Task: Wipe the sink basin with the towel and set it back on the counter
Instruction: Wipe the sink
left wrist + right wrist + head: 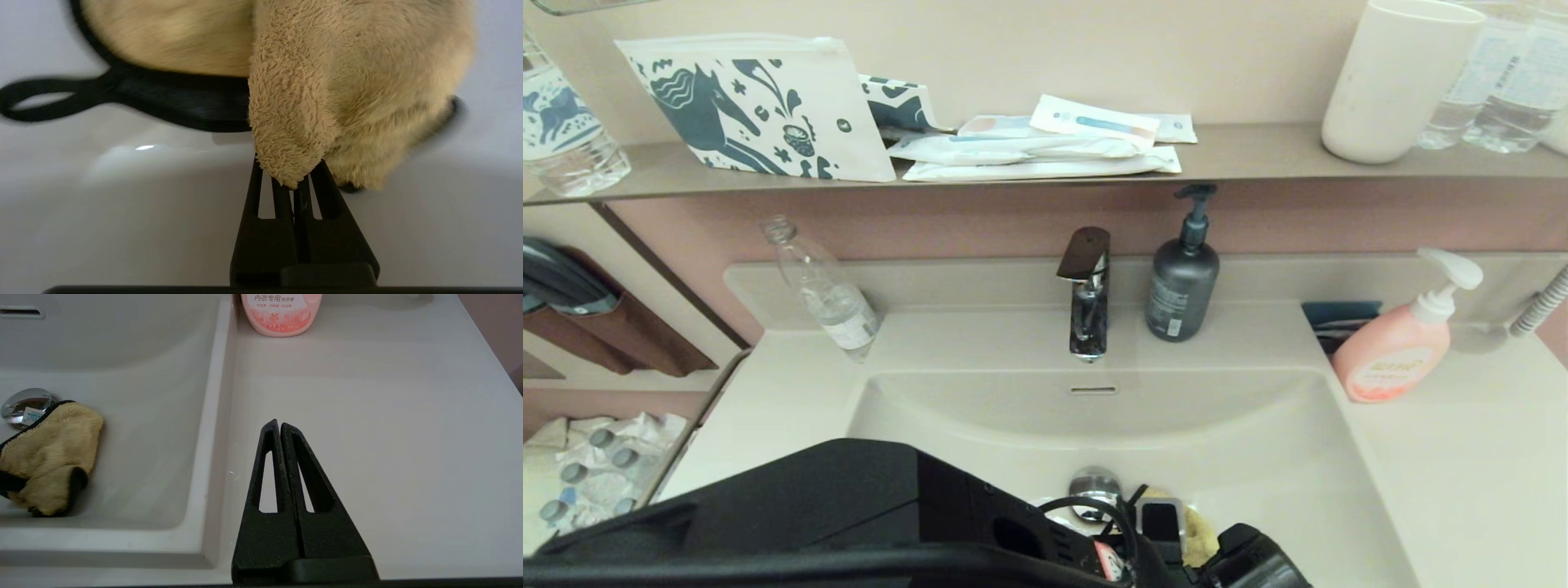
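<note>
Yellow towel (327, 102) between clamped left jaws

Matte black arm casing, looped cable, slotted triangular fingers (282, 465).

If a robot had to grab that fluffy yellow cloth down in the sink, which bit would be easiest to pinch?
Probably a raised fold, approached from above. The towel lies crumpled on the sink basin floor beside the drain plug, so its humps stand up for fingers to close around. The left gripper already does this, shut on a bunched corner. The thin black loop lies too flat to catch.
</note>
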Tool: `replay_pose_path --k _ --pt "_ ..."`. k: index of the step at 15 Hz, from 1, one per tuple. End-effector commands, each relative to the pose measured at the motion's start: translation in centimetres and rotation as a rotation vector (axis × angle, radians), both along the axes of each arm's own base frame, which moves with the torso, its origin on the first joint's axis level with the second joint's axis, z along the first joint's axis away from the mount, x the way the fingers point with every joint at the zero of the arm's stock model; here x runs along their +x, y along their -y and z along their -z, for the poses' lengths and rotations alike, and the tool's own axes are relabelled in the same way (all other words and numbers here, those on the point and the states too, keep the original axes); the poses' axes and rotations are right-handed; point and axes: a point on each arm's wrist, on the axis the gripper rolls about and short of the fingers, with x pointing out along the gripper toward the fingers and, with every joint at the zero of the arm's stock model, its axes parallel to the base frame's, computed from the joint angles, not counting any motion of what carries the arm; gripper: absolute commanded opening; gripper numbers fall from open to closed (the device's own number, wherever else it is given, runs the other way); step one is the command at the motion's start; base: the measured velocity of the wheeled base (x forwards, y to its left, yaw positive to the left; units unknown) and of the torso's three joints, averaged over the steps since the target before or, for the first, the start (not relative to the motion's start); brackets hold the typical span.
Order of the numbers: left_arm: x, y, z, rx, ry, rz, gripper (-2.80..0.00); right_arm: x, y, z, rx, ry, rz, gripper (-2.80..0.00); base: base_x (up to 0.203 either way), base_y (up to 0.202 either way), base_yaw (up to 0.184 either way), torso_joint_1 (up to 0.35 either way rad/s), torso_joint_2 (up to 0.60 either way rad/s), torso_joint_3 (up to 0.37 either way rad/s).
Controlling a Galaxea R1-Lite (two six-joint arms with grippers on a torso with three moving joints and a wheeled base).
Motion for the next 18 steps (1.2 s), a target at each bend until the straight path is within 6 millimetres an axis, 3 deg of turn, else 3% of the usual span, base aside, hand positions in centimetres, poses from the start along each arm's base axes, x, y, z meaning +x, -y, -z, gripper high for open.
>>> replay_pose_path --k 1,7,15,18 --pt "0.3 -1.5 0.6 0.046 -0.013 -0.023 -2.8 0.0 0.0 0.0 0.0 -0.001 -0.001 -2.8 0.0 0.0 0.0 0.0 0.0 0.0" --pt "1.6 -4.3 -0.2 0.122 -0.021 -0.014 -2.8 0.0 0.0 0.0 0.0 -0.002 -0.001 -2.8 0.0 0.0 0.0 0.0 0.0 0.0" --pt "3.4 -8.9 1.4 0.319 -0.094 -0.074 -2.8 0.0 0.0 0.0 0.0 -0.001 -0.001 -2.8 0.0 0.0 0.0 0.0 0.0 0.0" --pt "4.8 -10.4 0.6 0.331 -0.087 -0.084 -2.8 0.0 0.0 0.0 -0.001 -0.001 -0.001 -2.8 0.0 0.0 0.0 0.0 0.0 0.0"
